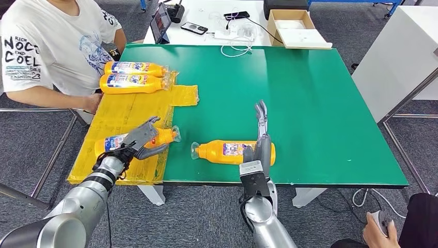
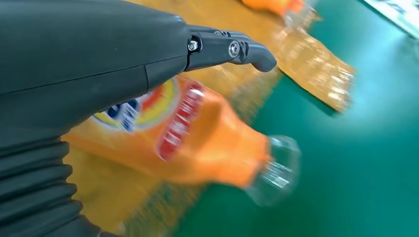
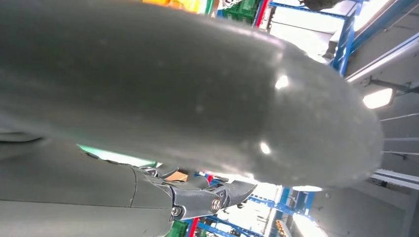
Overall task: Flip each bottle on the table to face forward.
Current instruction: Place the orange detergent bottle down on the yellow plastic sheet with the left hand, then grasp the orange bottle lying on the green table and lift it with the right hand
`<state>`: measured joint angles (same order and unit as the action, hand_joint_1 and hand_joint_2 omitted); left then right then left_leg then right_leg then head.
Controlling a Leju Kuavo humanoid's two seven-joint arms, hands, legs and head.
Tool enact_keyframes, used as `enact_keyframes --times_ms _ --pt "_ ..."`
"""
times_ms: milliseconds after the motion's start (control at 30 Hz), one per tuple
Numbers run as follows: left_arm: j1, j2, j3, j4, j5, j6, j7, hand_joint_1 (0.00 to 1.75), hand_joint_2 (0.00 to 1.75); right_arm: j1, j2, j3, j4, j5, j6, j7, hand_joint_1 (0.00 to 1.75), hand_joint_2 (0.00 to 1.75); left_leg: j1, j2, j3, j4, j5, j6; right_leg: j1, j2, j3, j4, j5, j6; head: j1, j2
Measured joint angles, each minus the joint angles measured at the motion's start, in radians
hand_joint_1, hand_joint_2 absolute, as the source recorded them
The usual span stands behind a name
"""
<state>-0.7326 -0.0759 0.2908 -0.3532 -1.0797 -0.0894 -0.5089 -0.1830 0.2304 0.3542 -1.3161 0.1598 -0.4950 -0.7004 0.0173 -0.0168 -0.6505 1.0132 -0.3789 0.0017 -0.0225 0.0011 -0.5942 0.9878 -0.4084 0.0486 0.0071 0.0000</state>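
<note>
The flat green table top (image 1: 320, 103) looks matt and smooth, with a pale edge. On its left lies a crinkled, glossy yellow plastic sheet (image 1: 129, 111). The orange bottles, such as the near one with a clear cap (image 1: 232, 152), are shiny plastic with printed labels. The silver metal arms end in matt grey hands, left (image 1: 138, 140) and right (image 1: 261, 139)

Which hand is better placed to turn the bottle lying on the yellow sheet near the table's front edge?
Left. The left hand is already just above that bottle, while the right hand stands upright by the other near bottle on the green table.
</note>
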Motion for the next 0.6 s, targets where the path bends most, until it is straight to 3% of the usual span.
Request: enact_keyframes --times_ms 100,133,233,267,333,433,500,600 --pt "0.004 -0.014 0.029 -0.003 0.098 -0.016 -0.065 0.0 0.0 -0.002 0.0 -0.008 0.013 0.003 0.006 0.0 0.0 0.0 0.0 0.0 -0.001 0.0 0.0 0.0 0.0 0.0 -0.001 0.0 0.0 0.001 0.0 0.0" --pt "0.01 -0.021 0.041 -0.008 0.14 0.013 -0.093 0.0 0.0 -0.002 0.0 -0.01 0.018 0.008 0.009 0.0 0.0 0.44 0.0 0.0 -0.001 0.0 0.0 0.0 0.0 0.0 -0.002 0.0 0.001 0.001 0.0 0.0" --pt "0.036 -0.054 0.071 -0.038 0.262 0.177 -0.165 0.0 1.31 -0.001 0.003 -0.016 0.036 0.04 0.023 0.012 0.0 1.75 0.0 0.001 -0.005 0.0 0.0 0.0 0.0 0.0 -0.005 0.0 0.001 0.001 0.0 0.0" --pt "0.047 -0.064 0.074 -0.059 0.307 0.244 -0.177 0.0 1.75 -0.001 0.004 -0.017 0.043 0.058 0.034 0.027 0.0 1.75 0.0 0.001 -0.006 0.0 0.0 0.0 0.0 0.0 -0.006 0.0 0.001 0.001 0.0 0.0" --pt "0.082 -0.077 0.054 -0.13 0.441 0.416 -0.188 0.0 1.75 -0.006 0.003 -0.017 0.067 0.112 0.07 0.08 0.0 1.75 0.0 0.003 -0.007 0.0 0.0 0.0 0.0 0.001 -0.008 0.0 0.001 0.001 0.0 0.0" --pt "0.148 -0.079 -0.044 -0.268 0.638 0.694 -0.192 0.0 1.75 -0.028 -0.01 -0.015 0.122 0.198 0.117 0.16 0.0 1.75 0.0 0.005 -0.009 0.0 0.0 0.0 0.001 0.003 -0.011 0.0 0.001 0.001 0.0 0.0" --pt "0.182 -0.073 -0.105 -0.342 0.674 0.769 -0.193 0.0 1.75 -0.044 -0.024 -0.016 0.151 0.22 0.129 0.18 0.0 1.75 0.001 0.003 -0.012 0.0 0.0 0.0 0.001 0.002 -0.012 0.0 0.0 0.0 0.0 0.0" --pt "0.217 -0.068 -0.166 -0.413 0.683 0.787 -0.193 0.0 1.75 -0.064 -0.037 -0.016 0.18 0.226 0.134 0.186 0.0 1.75 0.002 0.001 -0.014 0.0 0.0 -0.001 0.002 0.0 -0.013 0.0 0.0 0.0 0.0 0.0"
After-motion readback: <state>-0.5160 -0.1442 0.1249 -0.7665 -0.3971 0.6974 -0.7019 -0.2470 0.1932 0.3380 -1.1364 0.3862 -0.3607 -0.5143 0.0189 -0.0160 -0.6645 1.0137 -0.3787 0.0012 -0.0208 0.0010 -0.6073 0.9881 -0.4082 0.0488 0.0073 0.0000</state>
